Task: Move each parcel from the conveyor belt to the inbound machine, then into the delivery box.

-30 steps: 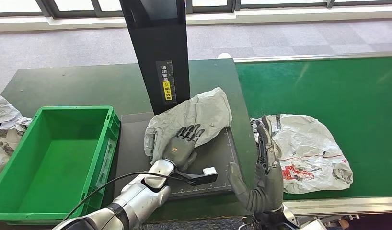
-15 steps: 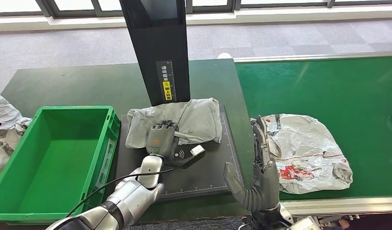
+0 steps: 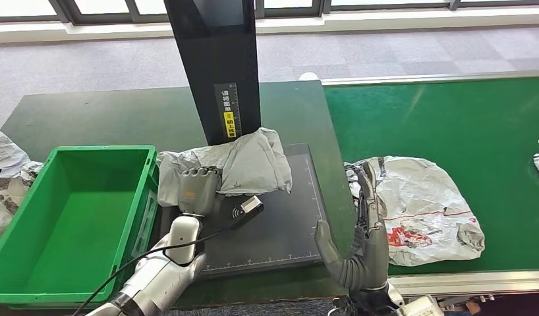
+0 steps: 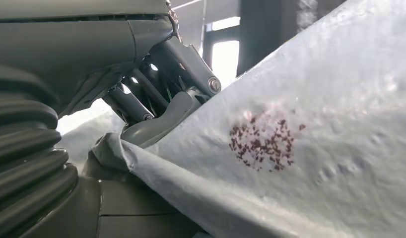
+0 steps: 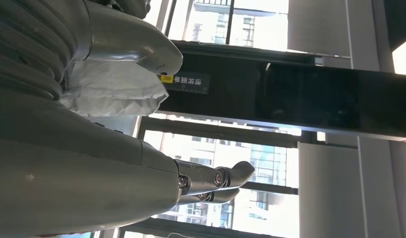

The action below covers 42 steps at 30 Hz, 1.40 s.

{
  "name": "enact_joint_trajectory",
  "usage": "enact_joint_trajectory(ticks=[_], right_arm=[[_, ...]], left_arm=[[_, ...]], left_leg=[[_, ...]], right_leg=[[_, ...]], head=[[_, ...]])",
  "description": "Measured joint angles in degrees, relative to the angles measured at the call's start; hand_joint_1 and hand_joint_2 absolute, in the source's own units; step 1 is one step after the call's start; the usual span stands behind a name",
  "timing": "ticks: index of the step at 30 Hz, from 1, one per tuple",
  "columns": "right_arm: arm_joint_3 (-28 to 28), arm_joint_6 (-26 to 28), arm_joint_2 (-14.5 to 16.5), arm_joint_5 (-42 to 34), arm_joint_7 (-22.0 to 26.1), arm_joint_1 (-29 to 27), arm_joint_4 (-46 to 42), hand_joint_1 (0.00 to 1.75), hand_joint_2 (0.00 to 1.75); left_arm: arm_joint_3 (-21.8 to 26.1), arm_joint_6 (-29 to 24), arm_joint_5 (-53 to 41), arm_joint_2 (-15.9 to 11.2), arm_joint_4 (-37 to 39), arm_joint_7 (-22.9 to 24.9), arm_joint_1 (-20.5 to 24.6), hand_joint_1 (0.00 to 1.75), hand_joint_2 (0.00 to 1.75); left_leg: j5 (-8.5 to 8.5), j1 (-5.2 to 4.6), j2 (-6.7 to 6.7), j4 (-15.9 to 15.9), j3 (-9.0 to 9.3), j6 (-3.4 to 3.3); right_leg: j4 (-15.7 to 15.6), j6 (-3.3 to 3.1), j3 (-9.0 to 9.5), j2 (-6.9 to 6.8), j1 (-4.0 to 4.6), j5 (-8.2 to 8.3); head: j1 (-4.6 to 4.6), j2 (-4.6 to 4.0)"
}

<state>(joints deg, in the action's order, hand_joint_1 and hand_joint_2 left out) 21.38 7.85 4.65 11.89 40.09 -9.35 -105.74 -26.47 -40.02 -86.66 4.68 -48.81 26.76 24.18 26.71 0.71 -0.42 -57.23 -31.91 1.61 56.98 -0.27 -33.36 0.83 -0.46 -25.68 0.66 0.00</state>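
Left hand: the left hand [image 3: 199, 191] sits centre-left of the head view, fingers curled over the near-left edge of the grey parcel [image 3: 244, 168], gripping it.
Grey parcel: held up above the rear-left part of the black scanner pad [image 3: 280, 230], its left end overhanging the pad edge toward the green crate [image 3: 69, 217]; its far side is in front of the black scanner column [image 3: 217, 72]. In the left wrist view the grey film [image 4: 300, 144] lies draped over the fingers [image 4: 166, 84].
Open room: the pad's front and right parts are bare; the crate's right rim lies just beside the pad's left edge.
Right hand: the right hand [image 3: 362, 243], lower centre-right, stands upright and flat, fingers spread, holding nothing, at the bench [image 3: 89, 118] edge.
Conveyor belt: the green belt [image 3: 451, 118] carries a white crumpled parcel [image 3: 425, 204] just right of the right hand.
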Motion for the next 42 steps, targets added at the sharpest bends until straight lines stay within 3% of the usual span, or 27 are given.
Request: enact_joint_trajectory(ticks=[6,11,19,23,27,32,42], right_arm=[[0.0,0.58,-0.31,-0.1,0.01,-0.4,-0.02,0.0,1.75],[-0.01,1.78,-0.52,-0.01,0.02,-1.85,-0.31,0.0,1.75],[-0.01,1.09,-0.8,-0.23,0.02,-2.66,-1.03,0.0,1.75],[0.0,0.48,-0.8,-0.74,0.02,-2.69,-1.04,0.0,1.75],[-0.01,0.44,-0.8,-1.04,0.02,-2.69,-1.05,0.0,1.75],[-0.01,0.52,-0.8,-1.03,0.02,-2.69,-1.08,0.0,1.75],[-0.02,0.52,-0.8,-1.03,0.02,-2.69,-1.18,0.0,1.75]], left_arm=[[2.6,-0.01,0.0,-1.59,-10.22,-2.45,-5.06,1.75,1.75],[7.47,-0.09,0.0,-2.04,-26.18,-11.3,-12.9,1.75,1.75],[17.46,-0.2,-0.02,1.46,-45.68,-24.45,-20.46,1.75,1.75],[21.66,-0.2,0.01,3.82,-53.03,-28.14,-22.33,1.75,1.75],[24.58,-0.18,0.61,5.86,-55.2,-32.21,-23.18,1.75,1.75],[26.56,-0.08,4.97,8.09,-51.66,-37.62,-23.55,1.75,1.75],[27.1,-0.07,5.51,9.2,-49.0,-38.14,-23.85,1.75,1.75]], left_leg=[[0.0,0.0,0.02,0.0,-0.02,0.0],[0.02,0.0,0.04,0.0,-0.05,-0.01],[0.05,0.0,0.05,0.0,-0.09,-0.03],[0.05,0.0,0.04,0.0,-0.08,-0.04],[0.04,0.0,0.03,0.0,-0.07,-0.04],[0.04,-0.01,0.02,0.0,-0.06,-0.05],[0.04,-0.01,0.02,0.0,-0.07,-0.05]], right_leg=[[0.0,0.0,0.0,0.0,0.0,0.0],[0.0,0.01,-0.07,0.02,0.0,-0.02],[-0.02,0.04,-0.09,0.02,0.0,-0.04],[-0.02,0.04,-0.06,-0.01,0.0,-0.04],[-0.02,0.04,-0.05,-0.02,0.0,-0.03],[-0.02,0.05,-0.04,-0.02,-0.01,-0.03],[-0.02,0.05,-0.06,-0.02,-0.01,-0.03]], head=[[0.0,0.0],[0.0,0.0],[0.0,0.0],[0.0,0.0],[0.0,0.0],[0.0,0.0],[0.0,0.0]])
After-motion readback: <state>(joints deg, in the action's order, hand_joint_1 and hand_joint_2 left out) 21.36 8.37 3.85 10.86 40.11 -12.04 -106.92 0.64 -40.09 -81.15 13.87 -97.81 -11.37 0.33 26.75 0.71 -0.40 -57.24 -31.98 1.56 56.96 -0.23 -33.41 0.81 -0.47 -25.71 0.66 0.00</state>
